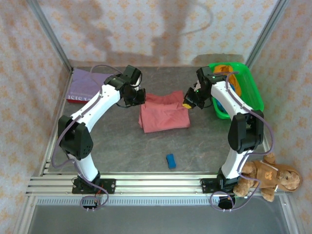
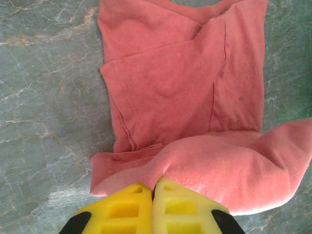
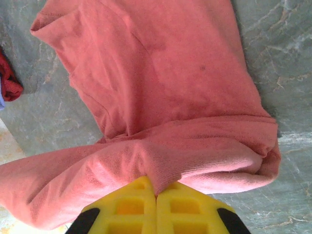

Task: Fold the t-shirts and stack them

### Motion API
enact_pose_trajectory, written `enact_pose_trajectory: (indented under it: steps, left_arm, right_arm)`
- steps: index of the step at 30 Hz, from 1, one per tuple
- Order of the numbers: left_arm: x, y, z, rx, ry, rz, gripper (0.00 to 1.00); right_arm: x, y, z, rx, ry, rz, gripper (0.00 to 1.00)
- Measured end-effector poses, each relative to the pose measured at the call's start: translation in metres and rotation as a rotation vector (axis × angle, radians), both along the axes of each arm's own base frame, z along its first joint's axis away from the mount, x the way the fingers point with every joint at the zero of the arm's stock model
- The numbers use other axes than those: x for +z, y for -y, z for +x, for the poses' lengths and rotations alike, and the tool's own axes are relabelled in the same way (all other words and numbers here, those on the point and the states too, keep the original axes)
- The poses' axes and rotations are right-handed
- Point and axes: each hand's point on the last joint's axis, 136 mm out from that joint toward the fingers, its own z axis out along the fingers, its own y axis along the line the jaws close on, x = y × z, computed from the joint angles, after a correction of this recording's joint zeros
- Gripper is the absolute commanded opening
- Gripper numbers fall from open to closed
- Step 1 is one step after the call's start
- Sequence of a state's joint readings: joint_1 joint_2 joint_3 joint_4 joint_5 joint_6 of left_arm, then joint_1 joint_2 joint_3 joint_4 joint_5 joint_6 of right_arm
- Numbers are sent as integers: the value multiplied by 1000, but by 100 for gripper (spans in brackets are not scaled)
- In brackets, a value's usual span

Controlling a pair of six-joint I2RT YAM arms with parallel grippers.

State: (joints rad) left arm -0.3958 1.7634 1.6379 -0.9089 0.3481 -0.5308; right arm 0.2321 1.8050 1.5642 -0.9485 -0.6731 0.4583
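From above, the salmon-pink t-shirt [image 1: 165, 113] lies in the middle of the desk [image 1: 122, 146], already doubled into a rough rectangle. Both arms reach in to its far edge. The left fingers [image 1: 138, 97] are at its far left corner and the right fingers [image 1: 189, 103] at its far right corner.

At the back left of the desk a lilac t-shirt [image 1: 88, 80] lies flat and squared, with what looks like a dark red t-shirt [image 1: 78, 99] showing under its near edge. I judge these two to be finished and stacked. At the right, a green basket [image 1: 253, 92] holds orange cloth [image 1: 224, 70] and blue cloth [image 1: 221, 105], bunched and not yet folded. So the task looks roughly half done: the pink shirt is mid-fold, then it goes onto the stack, and the basket's shirts are left. A small blue block [image 1: 170, 161] and a teddy bear [image 1: 268, 178] sit at the near side.

In the left wrist view the yellow left fingers [image 2: 146, 197] are pressed fully together on a thick, rolled fold of the salmon-pink t-shirt [image 2: 185, 97]. The cloth swells out just above their tips. Beyond it the shirt lies in soft overlapping layers with a sleeve seam showing, lightly creased, on the grey marbled desk [image 2: 44, 97].

In the right wrist view the right fingers [image 3: 163, 197] are likewise clamped shut on a gathered ridge of the salmon-pink t-shirt [image 3: 161, 83]. The held edge runs off to the left as a raised band. The body beyond lies flat and fairly smooth. A scrap of dark red cloth [image 3: 9, 83] shows at the left edge.
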Motion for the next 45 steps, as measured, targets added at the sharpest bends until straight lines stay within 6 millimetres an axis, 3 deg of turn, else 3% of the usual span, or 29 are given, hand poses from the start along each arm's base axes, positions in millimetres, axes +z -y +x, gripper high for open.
enact_pose_trajectory:
  steps: [9, 13, 17, 18, 19, 20, 21, 23, 25, 28, 31, 37, 41, 45]
  left_arm:
    - [-4, -4, 26, 8, -21, -28, 0]
    - [-18, -7, 53, 8, -42, -31, 0]
    - [-49, -14, 87, 13, -80, -33, 0]
    - [-58, -16, 97, 16, -86, -31, 0]
    - [-68, -18, 107, 18, -92, -30, 0]
    - [-79, -18, 119, 18, -98, -34, 9]
    - [-87, -19, 127, 18, -103, -38, 24]
    - [-104, -21, 145, 20, -101, -40, 50]
    - [-115, -24, 154, 27, -103, -41, 53]
    - [-116, -29, 158, 44, -101, -46, 54]
    - [-101, -32, 161, 56, -70, -63, 54]
    - [-63, -30, 130, 82, -33, -106, 54]
    - [-50, -6, 102, 63, -13, -137, 54]
    - [-70, 32, 77, 15, -36, -157, 54]
  right_arm:
    - [8, -4, 32, 1, 30, 4, 0]
    - [-5, -6, 58, -5, 23, 2, 0]
    - [-31, -9, 103, -8, 31, 0, 1]
    - [-39, -10, 112, -9, 33, 0, 9]
    - [-48, -11, 123, -11, 37, 0, 30]
    - [-57, -12, 133, -17, 38, 2, 37]
    - [-64, -13, 141, -19, 44, 4, 40]
    - [-75, -13, 155, -24, 54, 8, 58]
    - [-78, -12, 160, -23, 61, 9, 66]
    - [-72, -10, 160, -19, 77, 6, 70]
    - [-63, -7, 144, -13, 72, 3, 70]
    - [-35, -5, 100, -3, 78, 38, 71]
    - [-38, -9, 89, 10, 76, 68, 70]
    - [-68, -10, 71, 16, 15, 74, 70]
